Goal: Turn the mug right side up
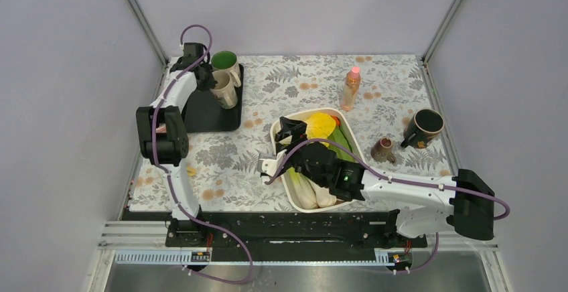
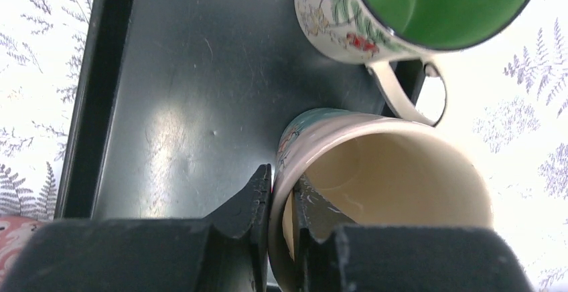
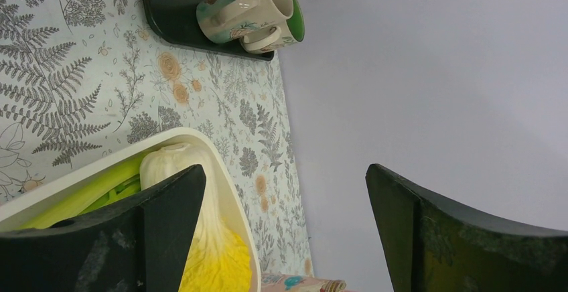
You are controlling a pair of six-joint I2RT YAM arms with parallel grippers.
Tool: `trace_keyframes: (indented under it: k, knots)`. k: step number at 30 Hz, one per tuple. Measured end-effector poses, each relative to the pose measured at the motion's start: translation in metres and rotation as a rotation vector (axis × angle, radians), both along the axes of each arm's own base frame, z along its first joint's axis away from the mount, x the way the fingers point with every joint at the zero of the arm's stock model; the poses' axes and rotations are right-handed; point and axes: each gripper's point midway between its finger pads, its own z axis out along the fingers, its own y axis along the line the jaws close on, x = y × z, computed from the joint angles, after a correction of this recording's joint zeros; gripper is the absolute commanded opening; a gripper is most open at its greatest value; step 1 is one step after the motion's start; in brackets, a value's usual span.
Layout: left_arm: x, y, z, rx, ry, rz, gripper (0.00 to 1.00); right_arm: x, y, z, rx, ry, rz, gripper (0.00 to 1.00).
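A cream floral mug (image 1: 225, 88) stands about upright, mouth up, on the black tray (image 1: 207, 114) at the back left. My left gripper (image 1: 213, 80) is shut on its rim. In the left wrist view one finger is outside the wall and one inside the cream interior (image 2: 395, 185), with the gripper (image 2: 282, 186) pinching the rim. A second mug with a green inside (image 1: 225, 61) stands upright just behind it, and it also shows in the left wrist view (image 2: 429, 4). My right gripper (image 1: 289, 131) is open and empty over the white tub, as the right wrist view (image 3: 285, 181) shows.
The white tub (image 1: 293, 195) holds cabbage and green vegetables at centre. An orange drink bottle (image 1: 350, 88) stands behind it. A dark mug (image 1: 423, 126) and a small brown cup (image 1: 383, 150) sit at the right. Enclosure walls and posts ring the table.
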Motion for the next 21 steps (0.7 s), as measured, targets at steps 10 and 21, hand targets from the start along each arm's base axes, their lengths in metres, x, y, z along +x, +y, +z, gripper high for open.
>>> trace_keyframes:
  k: [10, 21]
  knots:
    - [0.016, 0.001, 0.006, 0.014, -0.016, -0.016, 0.72, -0.001, -0.003, 0.005, 0.024, -0.001, -0.003, 0.99]
    - [-0.071, -0.016, 0.174, 0.217, -0.267, -0.455, 0.90, -0.010, -0.017, -0.010, 0.053, 0.059, -0.003, 0.99]
